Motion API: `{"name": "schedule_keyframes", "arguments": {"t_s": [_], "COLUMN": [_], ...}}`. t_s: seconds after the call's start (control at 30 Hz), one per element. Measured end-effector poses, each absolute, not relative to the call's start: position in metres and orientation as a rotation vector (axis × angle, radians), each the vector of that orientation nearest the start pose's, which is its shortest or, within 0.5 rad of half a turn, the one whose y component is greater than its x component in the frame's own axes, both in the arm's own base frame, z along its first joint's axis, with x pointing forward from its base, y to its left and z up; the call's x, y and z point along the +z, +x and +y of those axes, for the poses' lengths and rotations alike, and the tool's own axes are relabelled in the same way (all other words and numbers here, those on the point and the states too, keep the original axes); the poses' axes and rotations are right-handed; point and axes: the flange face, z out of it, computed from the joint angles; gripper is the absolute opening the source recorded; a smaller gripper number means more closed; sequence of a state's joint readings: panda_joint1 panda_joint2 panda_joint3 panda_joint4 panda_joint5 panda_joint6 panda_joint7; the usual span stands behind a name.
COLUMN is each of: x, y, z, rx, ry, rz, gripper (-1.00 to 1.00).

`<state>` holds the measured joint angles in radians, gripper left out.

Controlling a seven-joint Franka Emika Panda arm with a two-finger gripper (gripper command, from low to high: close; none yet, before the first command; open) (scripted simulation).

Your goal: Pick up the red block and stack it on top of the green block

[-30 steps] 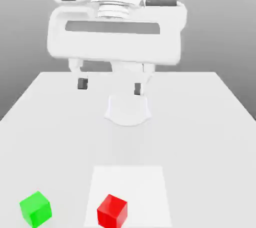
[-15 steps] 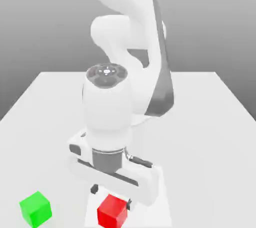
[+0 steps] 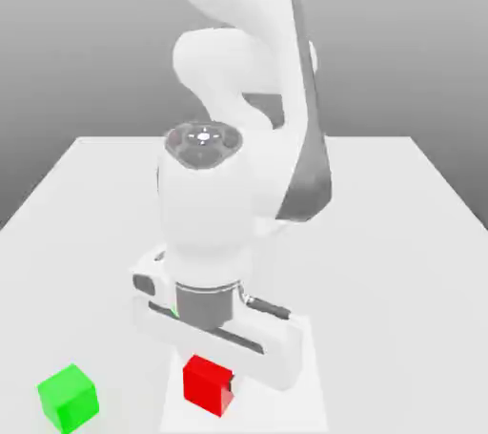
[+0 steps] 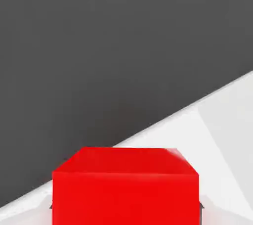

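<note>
The end effector is closed on the red block, its two fingers pressed to opposite sides; in the hand view a dark pad edge peeks out at one flank of the block, with a sliver of the other at the opposite flank. The grasp looks made, then, but the stacking is all to come: the block has to be carried across and set down. Whether it is already clear of the surface beneath, I cannot tell. It is a plain cube with flat faces, crisp edges and a smooth, evenly coloured skin. Above the fingers sits the gripper's wide white housing, rounded at its corners and slotted with dark grey, and above that the smooth, glossy white arm. Just under the end effector lies a flat white rectangle, brighter than the pale, matte counter around it. Farther out, apart from the end effector toward the exterior view's left, the green block rests on the counter, turned at an angle, a similar sharp-edged cube with nothing on its top face. Squaring the red block to that turned top is probably the fussiest part left.
</note>
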<state>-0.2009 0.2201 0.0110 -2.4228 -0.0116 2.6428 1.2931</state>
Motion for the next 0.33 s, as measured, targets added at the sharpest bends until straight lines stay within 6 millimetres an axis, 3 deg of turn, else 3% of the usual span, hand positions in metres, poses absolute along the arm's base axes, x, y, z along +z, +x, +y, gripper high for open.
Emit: {"name": "schedule_keyframes", "arguments": {"t_s": [0.1,0.13,0.23,0.27,0.33], "x": [0.232,0.228,0.192,0.184,0.184], "y": [0.474,0.47,0.464,0.463,0.463], "z": [-0.168,-0.192,-0.215,-0.217,-0.217], "rx": [-0.002,-0.001,-0.001,-0.001,-0.001], "ry": [-2.052,-1.952,-1.856,-1.85,-1.85], "rz": [2.38,2.461,2.533,2.538,2.538], "gripper": [-1.0,-1.0,-1.0,1.0,1.0]}}
